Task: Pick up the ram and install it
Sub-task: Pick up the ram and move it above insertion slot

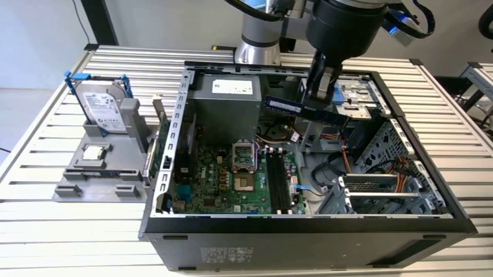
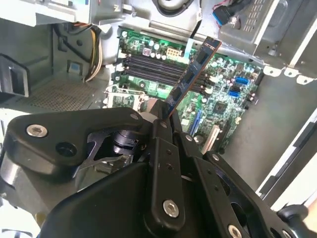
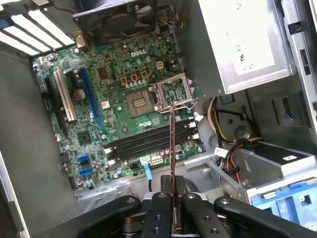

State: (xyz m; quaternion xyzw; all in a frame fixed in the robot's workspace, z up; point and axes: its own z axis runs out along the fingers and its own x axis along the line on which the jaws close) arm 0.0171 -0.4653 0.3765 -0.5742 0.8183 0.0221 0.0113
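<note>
The ram [image 1: 297, 108] is a long, thin, dark blue stick held in the air over the open computer case [image 1: 177, 144]. My gripper [image 1: 318, 101] is shut on it near its middle, above the back right of the case in the exterior view. In the second wrist view the ram [image 2: 195, 67] juts out from the gripper [image 2: 162, 121] at a slant. It hangs edge-on in the first wrist view, the ram [image 3: 172, 148] rising from the gripper [image 3: 173, 201]. Below lie the black memory slots [image 3: 143, 141] on the green motherboard [image 1: 223, 190], with a clear gap between them and the stick.
A grey power supply [image 1: 223, 98] stands at the case's back, and a drive cage [image 1: 385, 190] fills its right side in the exterior view. Left of the case, a grey fixture [image 1: 73, 187] carries a silver hard drive [image 1: 104, 107] with blue rails and a small processor chip [image 1: 94, 153].
</note>
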